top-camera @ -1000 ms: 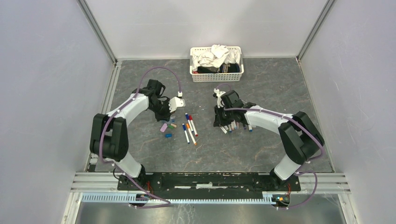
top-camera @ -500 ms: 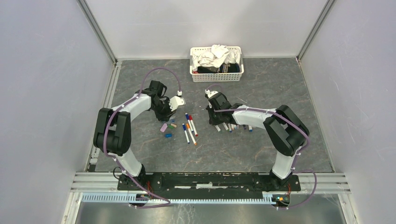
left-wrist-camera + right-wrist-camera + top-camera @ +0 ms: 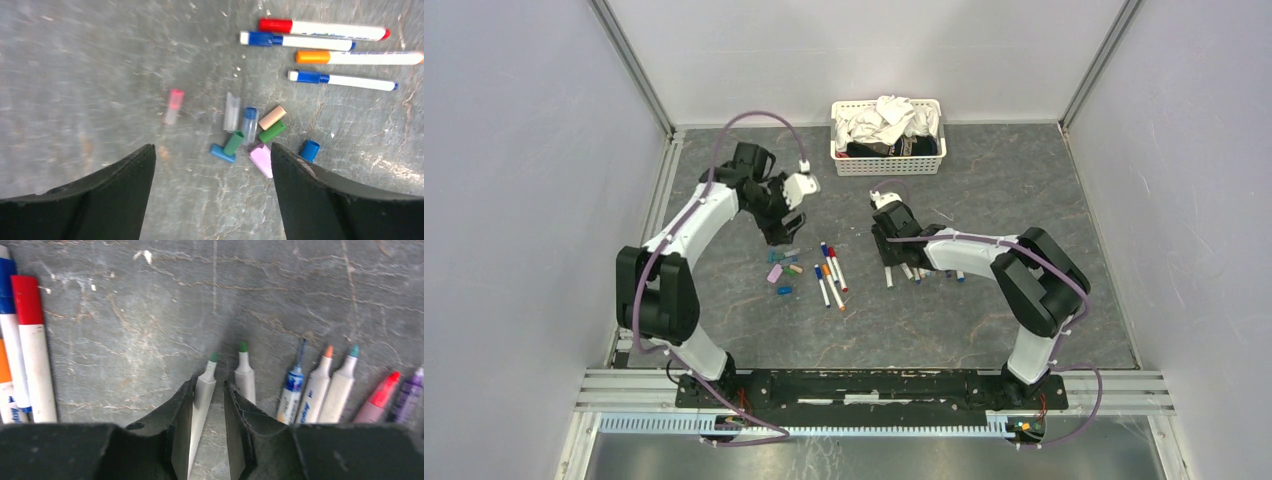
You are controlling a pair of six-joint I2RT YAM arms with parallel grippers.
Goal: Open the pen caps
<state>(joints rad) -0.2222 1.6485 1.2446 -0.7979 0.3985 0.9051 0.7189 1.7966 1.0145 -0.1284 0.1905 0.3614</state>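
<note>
My left gripper hangs open above the table with nothing between its fingers. Below it lies a cluster of loose pen caps in green, blue, pink, tan and clear. One pink cap lies apart to the left, blurred. Several capped pens lie side by side beyond them. My right gripper sits low over a white uncapped pen with a green tip. That pen rests against the left finger, with a gap to the right one. More uncapped pens lie in a row to its right.
A white basket of cloths stands at the back of the table. Grey walls with metal rails close in the left and right sides. A red-capped pen lies at the left of the right wrist view.
My left gripper has opened wide and risen away from the caps; a pink cap now lies loose below it. My right gripper has shifted a little and its jaws have parted round the white pen.
</note>
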